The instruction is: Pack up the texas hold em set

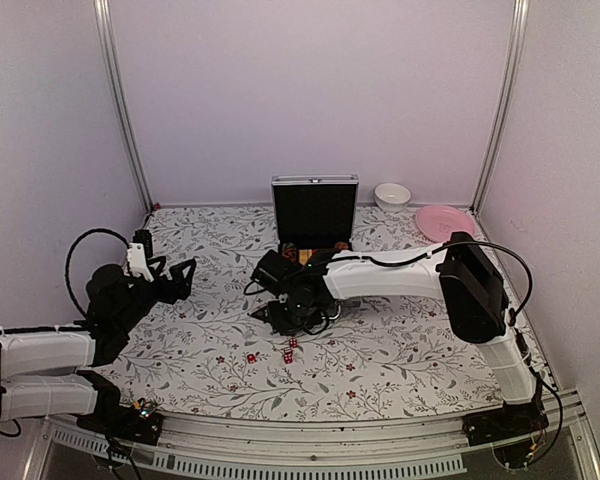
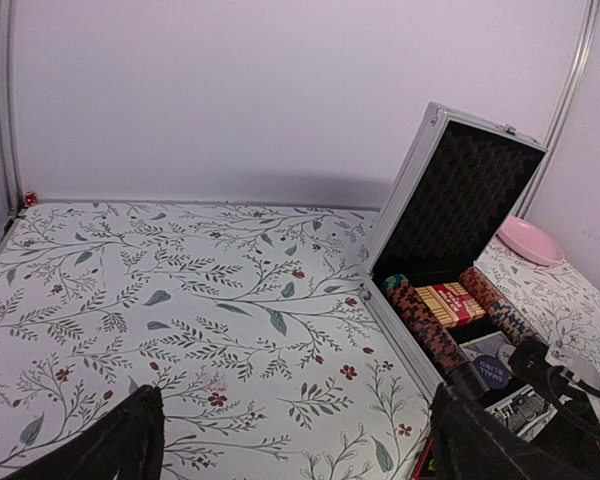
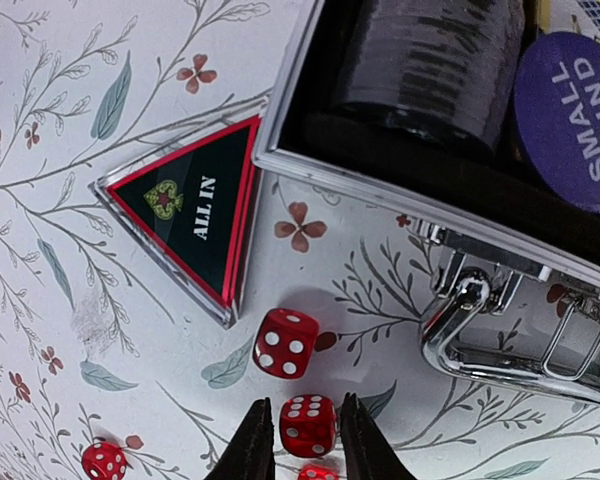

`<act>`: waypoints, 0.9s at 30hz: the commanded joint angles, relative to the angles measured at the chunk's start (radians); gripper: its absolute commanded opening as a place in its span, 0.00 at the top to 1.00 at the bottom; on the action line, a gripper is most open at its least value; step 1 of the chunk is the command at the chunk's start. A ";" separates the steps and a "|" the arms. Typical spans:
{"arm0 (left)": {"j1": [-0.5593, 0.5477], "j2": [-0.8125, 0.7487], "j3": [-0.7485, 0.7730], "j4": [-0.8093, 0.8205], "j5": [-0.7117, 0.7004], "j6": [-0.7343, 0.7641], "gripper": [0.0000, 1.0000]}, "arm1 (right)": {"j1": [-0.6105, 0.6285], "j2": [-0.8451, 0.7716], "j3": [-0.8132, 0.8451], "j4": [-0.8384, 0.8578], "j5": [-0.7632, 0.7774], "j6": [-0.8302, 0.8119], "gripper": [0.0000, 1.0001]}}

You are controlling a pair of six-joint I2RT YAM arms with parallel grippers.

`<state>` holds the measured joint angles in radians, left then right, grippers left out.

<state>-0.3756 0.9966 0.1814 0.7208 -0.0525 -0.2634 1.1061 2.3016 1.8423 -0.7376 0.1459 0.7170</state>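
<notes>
**Beside the open case (image 1: 315, 210): right gripper (image 1: 285, 320) bracketing a die (image 3: 308, 422)**

Mid-frame from above, the right arm (image 1: 400, 275) is reaching leftward, low before the case; the left gripper (image 1: 175, 280) is hovering far left. Left wrist: its fingers (image 2: 130, 440) are standing wide over open cloth (image 2: 180, 300). Right wrist: narrow jaws are flanking the red die, not quite touching; the black triangular piece (image 3: 200, 210) is lying beside the case's rim.

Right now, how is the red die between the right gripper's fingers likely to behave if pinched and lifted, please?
The red die looks like hard, glossy plastic, so probably rigid but slippery; it might squirt from the narrow fingers. It is tiny, so likely very light. Flat faces should stop it rolling far, though a nudge could tumble it toward the neighbouring die.
</notes>
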 commanded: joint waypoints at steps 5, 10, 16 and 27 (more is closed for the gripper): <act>-0.013 0.018 0.013 0.026 0.009 -0.004 0.08 | 0.006 0.033 0.037 -0.026 0.019 -0.002 0.78; -0.013 0.019 0.015 0.023 0.010 -0.004 0.08 | 0.006 0.038 0.037 -0.028 0.016 -0.001 0.79; -0.013 0.018 0.018 0.015 0.007 -0.005 0.08 | 0.006 0.036 0.038 -0.030 0.021 -0.002 0.80; -0.013 0.018 0.021 0.007 0.003 -0.005 0.08 | 0.006 0.021 0.037 -0.037 0.021 0.001 0.92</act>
<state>-0.3756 1.0107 0.1814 0.7204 -0.0498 -0.2646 1.1061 2.3131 1.8587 -0.7551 0.1490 0.7174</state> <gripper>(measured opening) 0.924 0.132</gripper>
